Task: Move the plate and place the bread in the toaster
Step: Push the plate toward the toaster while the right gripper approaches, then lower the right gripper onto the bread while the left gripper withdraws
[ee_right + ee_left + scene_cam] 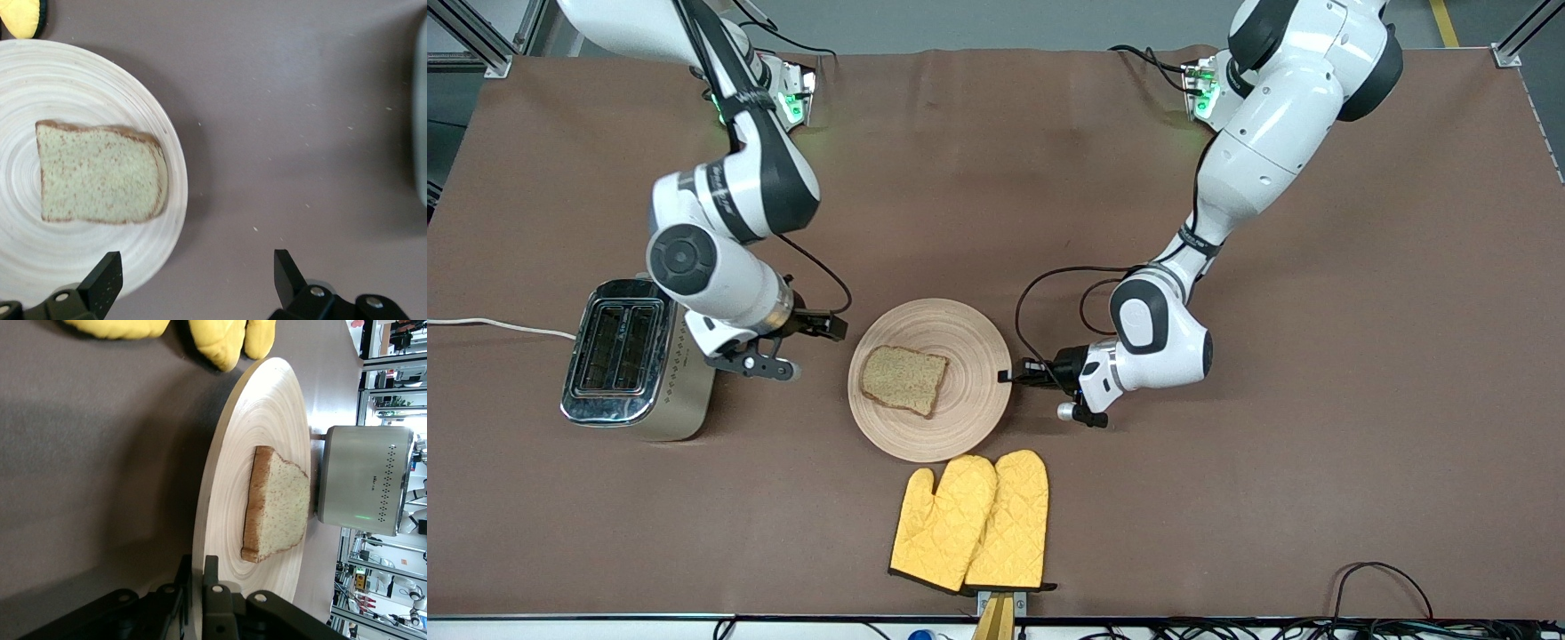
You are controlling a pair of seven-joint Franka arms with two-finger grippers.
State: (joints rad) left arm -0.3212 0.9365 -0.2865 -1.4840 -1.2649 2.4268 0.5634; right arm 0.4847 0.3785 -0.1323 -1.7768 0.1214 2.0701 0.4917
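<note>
Inventory, front camera outward.

1. Pair of quilted yellow oven mitts (969, 524), low in the middle of the frame, thumbs just short of the plate. Not part of the job.
2. Round pale wooden plate with ring grain (960, 338), mid-frame on the brown cloth. Contents: one squarish slice of brown wholegrain bread (903, 380), lying flat, its long side running from one arm's end of the table toward the other.
3. My left gripper (1007, 375), low and level, clamped on the plate's rim at the edge toward the left arm's end.
4. My right gripper (800, 345), jaws spread wide and empty, hanging over the gap between the plate and the toaster. The bread lies just toward the left arm's end from it, so I judge this the nearer pincer for the pick.
5. Boxy cream toaster with chrome top (636, 360), toward the right arm's end. Both slots empty, running nearer-to-farther.
</note>
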